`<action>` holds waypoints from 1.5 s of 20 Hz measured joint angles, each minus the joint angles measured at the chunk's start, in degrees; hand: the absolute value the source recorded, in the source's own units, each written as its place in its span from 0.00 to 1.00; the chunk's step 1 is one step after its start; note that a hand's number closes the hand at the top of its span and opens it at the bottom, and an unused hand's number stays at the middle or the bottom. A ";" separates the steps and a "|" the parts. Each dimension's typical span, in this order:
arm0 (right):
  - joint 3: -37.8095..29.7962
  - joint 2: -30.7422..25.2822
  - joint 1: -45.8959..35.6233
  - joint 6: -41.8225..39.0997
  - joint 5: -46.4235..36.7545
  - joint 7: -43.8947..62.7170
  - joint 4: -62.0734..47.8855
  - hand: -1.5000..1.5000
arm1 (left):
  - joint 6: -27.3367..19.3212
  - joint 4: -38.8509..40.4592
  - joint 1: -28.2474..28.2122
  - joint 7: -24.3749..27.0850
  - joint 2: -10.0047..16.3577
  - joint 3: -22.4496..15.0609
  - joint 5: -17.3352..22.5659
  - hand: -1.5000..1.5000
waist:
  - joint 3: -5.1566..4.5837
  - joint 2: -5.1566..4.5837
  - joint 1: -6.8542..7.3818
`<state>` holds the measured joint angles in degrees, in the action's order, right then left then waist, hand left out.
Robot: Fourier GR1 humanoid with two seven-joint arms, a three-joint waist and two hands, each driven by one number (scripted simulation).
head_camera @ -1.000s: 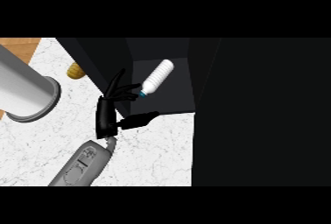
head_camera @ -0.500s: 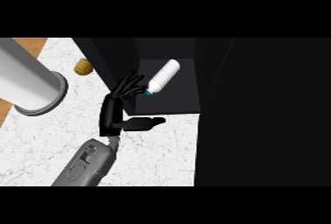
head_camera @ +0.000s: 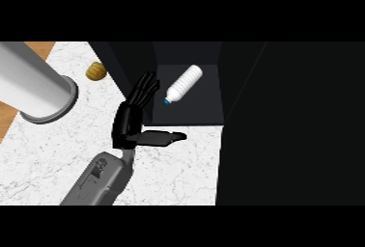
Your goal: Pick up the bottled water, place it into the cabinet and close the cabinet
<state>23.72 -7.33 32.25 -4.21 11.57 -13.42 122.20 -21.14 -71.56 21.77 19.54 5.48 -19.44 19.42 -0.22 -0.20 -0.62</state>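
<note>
The bottled water [head_camera: 184,83], white with a blue cap, lies on its side inside the dark cabinet [head_camera: 194,112], cap pointing down-left. My left hand [head_camera: 130,123] stands on the counter just left of the cabinet's opening. It is open, its fingers [head_camera: 145,89] straight and pointing up past the left of the cap with a small gap between, and its thumb [head_camera: 168,137] stretched out to the right along the cabinet's front edge. The grey forearm [head_camera: 100,181] comes in from the lower left. My right hand shows nowhere.
A wide black panel of the cabinet [head_camera: 292,125] fills the right side. A big pale grey cylinder [head_camera: 35,89] lies at the upper left on the white marble counter [head_camera: 57,144]. A small brown lump [head_camera: 95,71] sits near the cabinet's left wall.
My left hand's fingers have come off the bottle's cap end and straightened, and the thumb is still stretched out to the right. The bottle stays lying in the cabinet.
</note>
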 measured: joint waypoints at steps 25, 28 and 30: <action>5.38 -6.69 0.57 -0.86 -5.58 4.21 4.14 1.00 | 2.58 -45.25 -28.89 -8.09 4.30 -8.95 -1.78 0.00 | 0.22 0.39 0.94; 6.66 -9.50 0.43 -2.59 -7.81 5.44 5.67 1.00 | 3.43 -48.10 -32.95 -6.47 5.63 -8.42 -1.11 0.00 | 0.19 0.36 1.04; 6.79 -10.42 -0.89 -3.50 -8.38 5.96 5.96 1.00 | 4.51 -50.47 -35.97 -5.41 7.24 -7.07 -0.13 0.00 | 0.16 0.31 1.26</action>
<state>30.51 -17.75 31.36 -7.71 3.20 -7.46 128.16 -16.63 -122.03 -14.19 14.12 12.72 -26.51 19.29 -0.06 0.11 0.64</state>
